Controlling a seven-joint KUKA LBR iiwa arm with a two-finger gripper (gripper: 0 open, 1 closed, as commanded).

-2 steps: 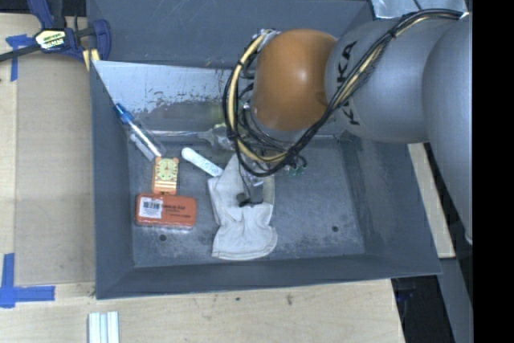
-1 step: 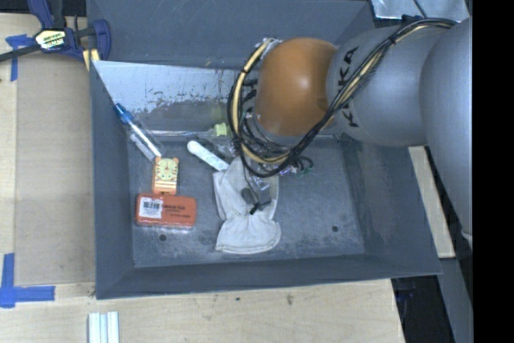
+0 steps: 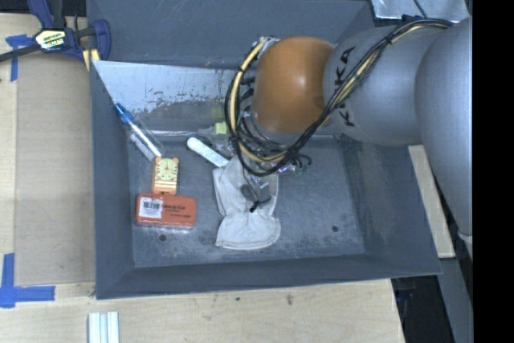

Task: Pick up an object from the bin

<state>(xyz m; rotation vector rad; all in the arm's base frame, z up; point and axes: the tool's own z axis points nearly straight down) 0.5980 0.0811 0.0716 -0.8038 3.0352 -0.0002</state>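
- The fingers (image 3: 257, 195) are hanging over a grey cloth (image 3: 241, 225) lying at 6 o'clock on the scratched bin floor (image 3: 321, 213).
- I cannot tell if they are squeezing or loose.
- A pale worktop (image 3: 48, 173) is sitting at 9 o'clock.

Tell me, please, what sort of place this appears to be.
Probably a robotics lab's bin-picking test cell: a KUKA arm reaches into a grey metal bin holding a pale cloth and an orange packet.
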